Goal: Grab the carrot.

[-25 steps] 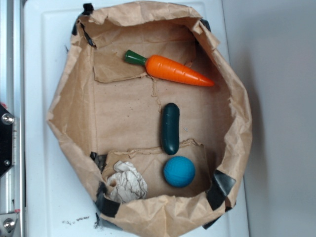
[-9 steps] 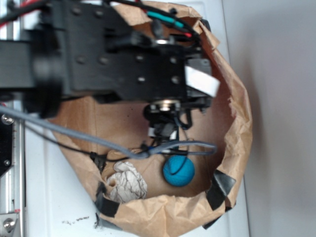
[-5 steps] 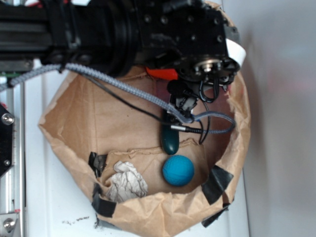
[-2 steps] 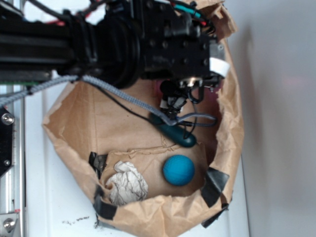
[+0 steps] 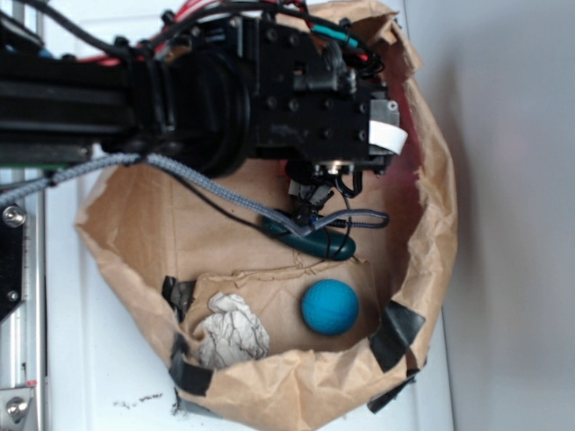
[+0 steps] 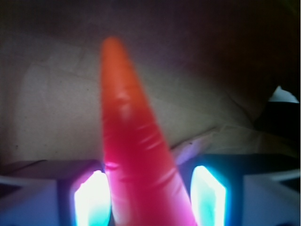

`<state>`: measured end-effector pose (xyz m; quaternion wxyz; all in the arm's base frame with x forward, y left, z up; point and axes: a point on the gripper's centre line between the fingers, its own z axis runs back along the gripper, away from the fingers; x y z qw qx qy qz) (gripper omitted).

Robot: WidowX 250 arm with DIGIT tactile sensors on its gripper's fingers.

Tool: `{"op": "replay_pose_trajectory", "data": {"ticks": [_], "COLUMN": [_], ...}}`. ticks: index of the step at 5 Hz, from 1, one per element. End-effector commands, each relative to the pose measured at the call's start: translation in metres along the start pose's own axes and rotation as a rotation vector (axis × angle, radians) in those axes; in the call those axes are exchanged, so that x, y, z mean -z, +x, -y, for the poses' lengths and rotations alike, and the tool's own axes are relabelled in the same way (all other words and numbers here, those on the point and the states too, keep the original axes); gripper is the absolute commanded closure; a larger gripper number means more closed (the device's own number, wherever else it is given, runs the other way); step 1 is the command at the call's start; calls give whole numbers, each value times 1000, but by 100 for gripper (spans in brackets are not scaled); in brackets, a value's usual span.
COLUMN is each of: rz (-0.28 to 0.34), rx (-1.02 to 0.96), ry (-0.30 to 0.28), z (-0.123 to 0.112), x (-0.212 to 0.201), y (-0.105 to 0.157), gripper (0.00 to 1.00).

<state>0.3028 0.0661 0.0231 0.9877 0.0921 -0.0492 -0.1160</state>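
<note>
In the wrist view the orange carrot [image 6: 126, 117] fills the middle, its narrow tip pointing away from me. My gripper [image 6: 148, 190] straddles its thick part: the left pad [image 6: 91, 197] lies against the carrot, while the right pad [image 6: 208, 193] stands a little off it. The jaws are open around the carrot. From the exterior camera, the black arm [image 5: 234, 99] covers both carrot and gripper at the far end of the brown paper bag [image 5: 431, 224].
A dark green pickle-shaped toy [image 5: 314, 241] lies slanted just below the arm, under its grey cable. A blue ball [image 5: 330, 307] and a crumpled white paper wad [image 5: 232, 337] sit at the bag's near end. The bag's walls rise all round.
The arm came in over the bag and down onto the carrot's spot. The pickle toy turned from upright to lying slanted. The blue ball shifted slightly right.
</note>
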Motion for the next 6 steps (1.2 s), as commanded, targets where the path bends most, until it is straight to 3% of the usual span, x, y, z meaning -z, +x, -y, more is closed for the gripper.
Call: {"op": "replay_pose_trajectory", "data": {"ticks": [1, 3, 5, 6], "rz": [100, 195, 213, 223], "rx": [-25, -48, -65, -53], "ry": [-42, -139, -135, -95], "z": [-9, 7, 23, 28], "x": [-49, -130, -170, -167], "y": [10, -4, -22, -24], "gripper": [100, 100, 100, 100]}}
